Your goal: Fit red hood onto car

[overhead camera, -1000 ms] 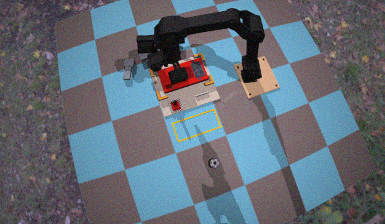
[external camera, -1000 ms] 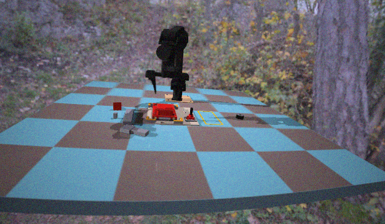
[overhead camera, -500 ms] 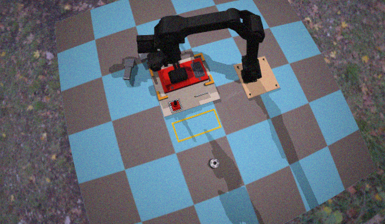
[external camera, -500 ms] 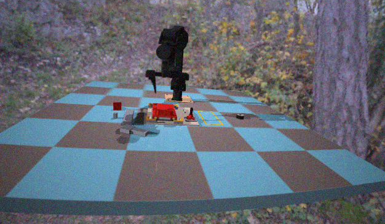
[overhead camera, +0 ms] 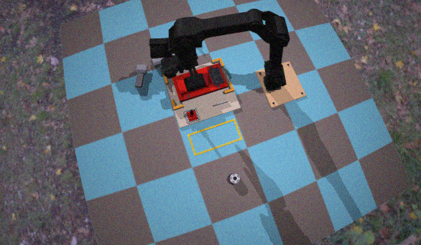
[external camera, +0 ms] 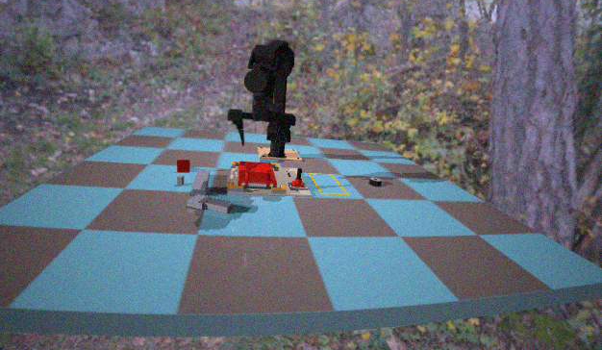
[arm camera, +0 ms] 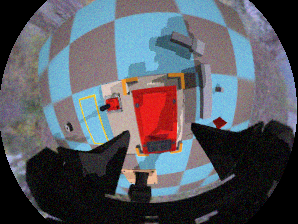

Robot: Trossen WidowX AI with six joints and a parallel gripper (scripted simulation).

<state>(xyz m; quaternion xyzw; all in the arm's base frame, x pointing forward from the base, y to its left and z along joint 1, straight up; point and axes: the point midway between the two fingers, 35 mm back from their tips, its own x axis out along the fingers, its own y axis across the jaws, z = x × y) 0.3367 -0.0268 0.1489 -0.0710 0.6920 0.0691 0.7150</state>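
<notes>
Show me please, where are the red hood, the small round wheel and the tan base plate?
Red hood [overhead camera: 209,88] [external camera: 260,172] [arm camera: 156,107]: top, exterior, wrist; red shell.
Small round wheel [overhead camera: 231,179] [external camera: 375,183] [arm camera: 67,125]: top, exterior, wrist; outer ring.
Tan base plate [overhead camera: 297,95] [external camera: 263,153] [arm camera: 152,177]: top, exterior, wrist; near a free corner.

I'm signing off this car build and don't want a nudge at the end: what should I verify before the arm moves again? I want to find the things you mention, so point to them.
1. Black gripper [arm camera: 161,129] open, nothing between its fingers: ok.
2. Red flat-roofed hood [overhead camera: 202,92] [external camera: 258,172] [arm camera: 156,112] on the car within the orange-cornered beige jig [overhead camera: 218,110] [external camera: 284,192] [arm camera: 120,130]: ok.
3. All four pegs through the corner holes: cannot tell, too small to see.
4. Hood flat on the deck: cannot tell, deck edge unclear.
5. Fingers raised off the hood: ok, they hang above it.
</notes>
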